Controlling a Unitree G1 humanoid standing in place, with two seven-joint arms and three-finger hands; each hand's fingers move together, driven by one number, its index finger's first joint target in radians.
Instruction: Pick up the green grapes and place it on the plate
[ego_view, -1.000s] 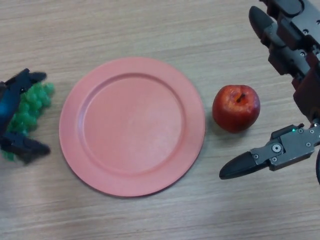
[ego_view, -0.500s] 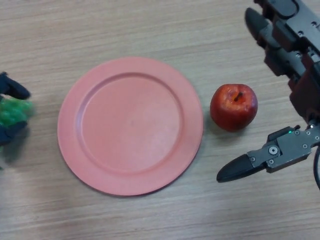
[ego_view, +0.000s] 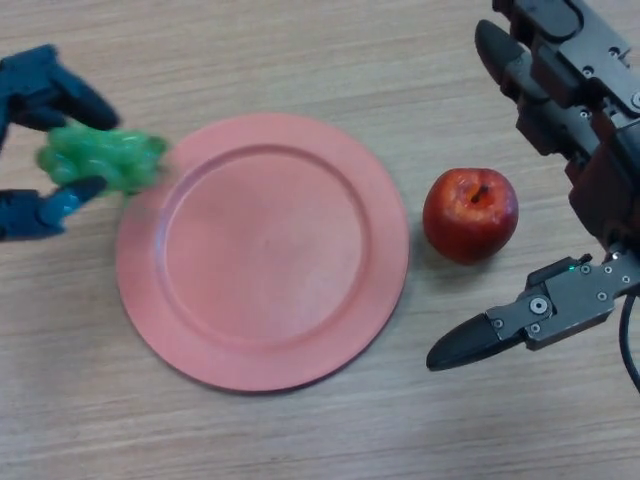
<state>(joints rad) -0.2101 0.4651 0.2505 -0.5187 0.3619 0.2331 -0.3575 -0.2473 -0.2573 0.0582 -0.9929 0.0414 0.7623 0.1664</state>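
The wooden table (ego_view: 300, 50) fills the view. The pink plate (ego_view: 262, 250) sits at its centre, bare. The right hand (ego_view: 560, 130) is at 3 o'clock, fingers spread wide and holding nothing, its thumb and fingers flanking the red apple (ego_view: 470, 214) without touching it. The left hand (ego_view: 35, 140) at 9 o'clock pinches the green grapes (ego_view: 100, 157), which are beside the plate's rim at 10 o'clock.

Single head view, camera looking steeply down at the wooden table (ego_view: 300, 440), close in, the pink plate (ego_view: 262, 250) near frame centre, table surface filling the frame on every side of the plate, no second view to overlap with.
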